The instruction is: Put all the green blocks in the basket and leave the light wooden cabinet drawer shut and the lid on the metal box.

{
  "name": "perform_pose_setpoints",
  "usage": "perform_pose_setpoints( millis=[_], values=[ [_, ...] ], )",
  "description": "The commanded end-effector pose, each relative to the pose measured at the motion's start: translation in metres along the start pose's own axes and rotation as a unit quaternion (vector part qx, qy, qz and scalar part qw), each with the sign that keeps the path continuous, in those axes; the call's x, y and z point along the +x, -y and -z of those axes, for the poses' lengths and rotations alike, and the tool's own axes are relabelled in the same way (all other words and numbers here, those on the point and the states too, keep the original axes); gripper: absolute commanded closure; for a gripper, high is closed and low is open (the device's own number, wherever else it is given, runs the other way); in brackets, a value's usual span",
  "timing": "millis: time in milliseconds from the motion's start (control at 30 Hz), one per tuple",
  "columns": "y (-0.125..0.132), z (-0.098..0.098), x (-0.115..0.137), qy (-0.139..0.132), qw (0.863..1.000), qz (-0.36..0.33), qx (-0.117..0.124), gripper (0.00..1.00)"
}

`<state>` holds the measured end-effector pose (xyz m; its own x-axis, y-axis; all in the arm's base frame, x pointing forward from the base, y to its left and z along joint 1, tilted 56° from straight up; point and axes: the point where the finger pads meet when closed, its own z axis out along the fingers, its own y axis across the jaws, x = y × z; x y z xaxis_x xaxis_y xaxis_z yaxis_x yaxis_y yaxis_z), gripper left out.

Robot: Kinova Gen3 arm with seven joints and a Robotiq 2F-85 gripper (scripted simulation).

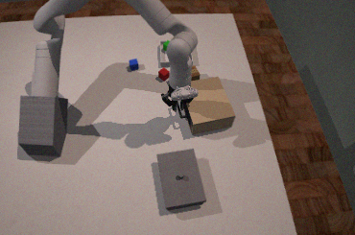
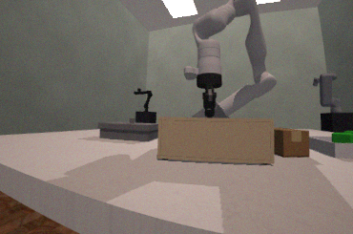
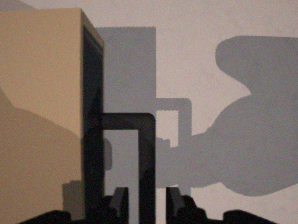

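The light wooden cabinet (image 1: pixel 213 103) (image 2: pixel 215 140) (image 3: pixel 40 60) stands right of centre in the top view. Its dark drawer front (image 3: pixel 93 100) looks shut, with a black bar handle (image 3: pixel 146 170) sticking out. My gripper (image 1: pixel 177 105) (image 2: pixel 209 112) (image 3: pixel 147 203) points down over the handle, fingers partly open, one on each side of the bar with gaps between; how deep they reach is unclear. A green block (image 1: pixel 167 45) (image 2: pixel 342 137) shows at the pale basket (image 1: pixel 168 65) (image 2: pixel 325 147), partly hidden by the arm. The metal box (image 2: pixel 129 133) has its lid (image 1: pixel 178 167) on.
A red block (image 1: pixel 163 74) and a blue block (image 1: pixel 133 64) lie on the table left of the arm's wrist. A brown cardboard box (image 1: pixel 195 73) (image 2: pixel 292 143) stands between cabinet and basket. The grey robot pedestal (image 1: pixel 38 119) is at the far left.
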<state>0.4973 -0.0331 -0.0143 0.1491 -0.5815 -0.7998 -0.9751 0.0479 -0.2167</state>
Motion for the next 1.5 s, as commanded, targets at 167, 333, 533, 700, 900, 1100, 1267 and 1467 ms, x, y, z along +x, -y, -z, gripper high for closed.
perform_pose_setpoints(
  millis=[167,333,533,700,900,1100,1267,1467],
  values=[
    [0.0005,0.001,0.0005,-0.001,1.0,0.0,0.001,0.7],
    [0.0005,0.001,0.0005,-0.001,1.0,0.0,0.001,0.7],
    [0.0005,0.001,0.0005,-0.001,1.0,0.0,0.001,0.7],
    [0.0005,0.001,0.0005,-0.001,1.0,0.0,0.001,0.7],
    [0.0005,0.001,0.0005,-0.001,1.0,0.0,0.001,0.9],
    [0.0005,0.001,0.0005,-0.001,1.0,0.0,0.001,0.9],
    [0.0005,0.001,0.0005,-0.001,1.0,0.0,0.001,0.9],
    [0.0005,0.001,0.0005,-0.001,1.0,0.0,0.001,0.9]
  ],
)
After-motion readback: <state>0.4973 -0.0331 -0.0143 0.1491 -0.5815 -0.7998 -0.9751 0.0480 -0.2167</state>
